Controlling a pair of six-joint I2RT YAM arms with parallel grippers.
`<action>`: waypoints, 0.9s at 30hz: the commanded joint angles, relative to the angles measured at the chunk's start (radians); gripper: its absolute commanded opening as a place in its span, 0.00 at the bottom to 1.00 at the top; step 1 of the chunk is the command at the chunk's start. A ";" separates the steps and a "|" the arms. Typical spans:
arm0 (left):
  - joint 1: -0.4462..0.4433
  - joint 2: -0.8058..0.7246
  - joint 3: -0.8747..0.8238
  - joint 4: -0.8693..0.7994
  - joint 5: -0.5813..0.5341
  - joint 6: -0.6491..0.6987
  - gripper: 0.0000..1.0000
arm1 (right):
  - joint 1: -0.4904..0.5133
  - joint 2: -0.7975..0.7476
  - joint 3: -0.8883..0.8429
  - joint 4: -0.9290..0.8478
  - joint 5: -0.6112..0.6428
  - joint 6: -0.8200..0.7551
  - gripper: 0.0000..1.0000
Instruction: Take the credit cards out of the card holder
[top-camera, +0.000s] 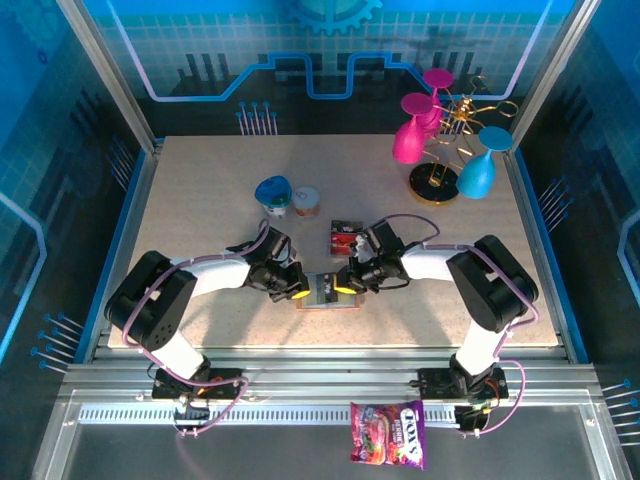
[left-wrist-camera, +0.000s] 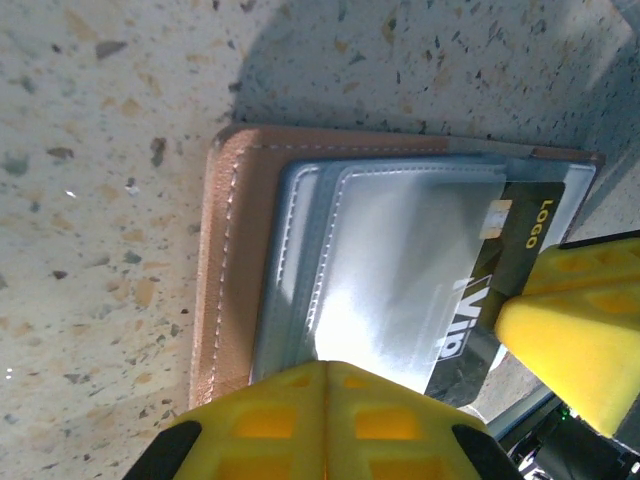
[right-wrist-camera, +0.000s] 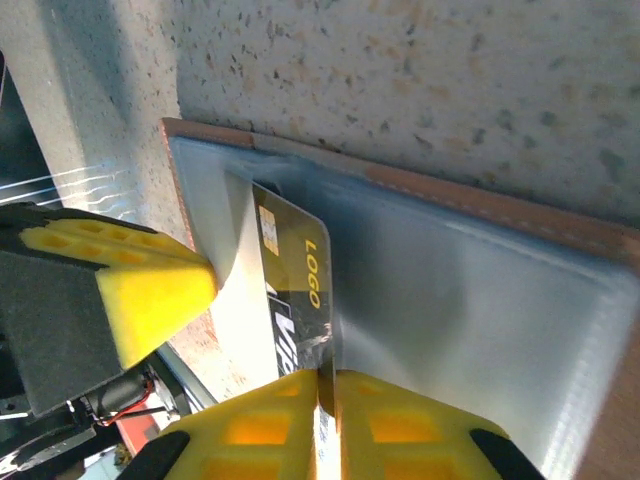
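Note:
The card holder lies open on the table between my two grippers, brown leather edge around pale grey-blue faces. A dark credit card with "LOGO" and "VIP" on it sticks partly out of a pocket. My right gripper is shut on that card's edge, over the holder's right side. My left gripper is shut with nothing between its jaws, its tips resting on the holder's inner face at the left. Another red and dark card lies on the table just behind the holder.
A blue-lidded cup and a small jar stand behind the holder. A rack with pink and teal glasses is at the back right. A candy bag lies on the front rail below the table edge.

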 joint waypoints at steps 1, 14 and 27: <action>-0.005 0.015 0.003 -0.065 -0.014 0.028 0.08 | -0.013 -0.040 0.027 -0.157 0.051 -0.090 0.13; -0.004 0.009 0.006 -0.066 -0.009 0.030 0.08 | -0.020 -0.084 0.071 -0.277 0.128 -0.134 0.13; -0.003 0.003 0.003 -0.056 -0.004 0.031 0.08 | 0.023 -0.079 0.076 -0.220 0.119 -0.071 0.15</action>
